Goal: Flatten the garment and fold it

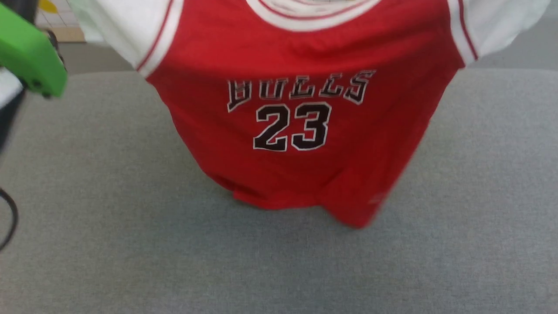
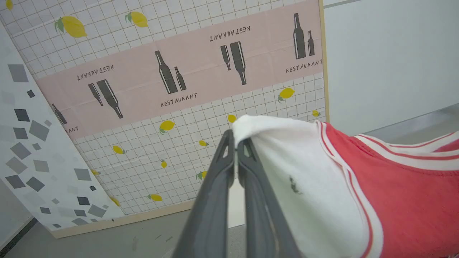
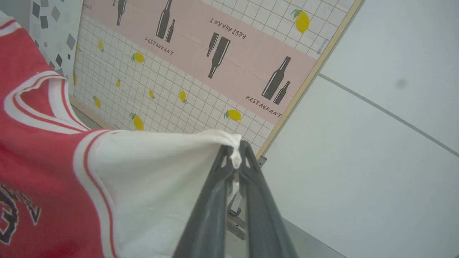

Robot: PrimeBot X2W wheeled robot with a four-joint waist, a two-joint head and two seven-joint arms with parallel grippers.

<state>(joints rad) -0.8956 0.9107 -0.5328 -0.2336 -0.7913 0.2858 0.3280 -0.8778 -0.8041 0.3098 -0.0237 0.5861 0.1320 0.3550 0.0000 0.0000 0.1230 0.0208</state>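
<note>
Red jersey knit: garment (image 1: 305, 174) looks light, limp, no stiffness; I judge it sags wherever unsupported. Hangs front toward me over table (image 1: 109, 244), hem near or brushing it, cannot tell which. Left gripper (image 2: 235, 141) fingers pressed together, pinching white sleeve edge; right gripper (image 3: 236, 152) same on other sleeve. Sleeve tips good hold, I think: pulled wide should flatten body. Table grey, woven, likely grippy. Behind: lemon-and-bottle wall panel (image 2: 179, 71), plain pale wall. Green block (image 1: 30, 56) at my left.
</note>
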